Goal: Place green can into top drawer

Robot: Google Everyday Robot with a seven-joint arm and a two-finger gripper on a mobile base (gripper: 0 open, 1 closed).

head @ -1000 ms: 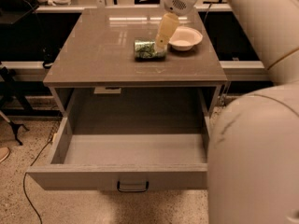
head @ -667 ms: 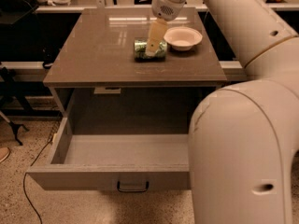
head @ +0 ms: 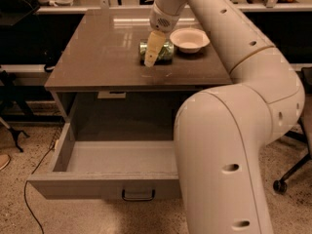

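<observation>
Top drawer (head: pixel 87 186) stands pulled out; farther back on the cabinet top (head: pixel 97 52) the green can (head: pixel 167 51) lies beside the bowl (head: pixel 189 39), gripper (head: pixel 151 57) down at it, open or closed cannot tell; grasp step, I judge, next needing a firm hold, then a lift.

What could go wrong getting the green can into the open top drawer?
The green can lies on its side close to the bowl, so the end effector at it may roll it or knock the bowl. The arm covers the right of the top drawer, possibly crowding the drop.
</observation>
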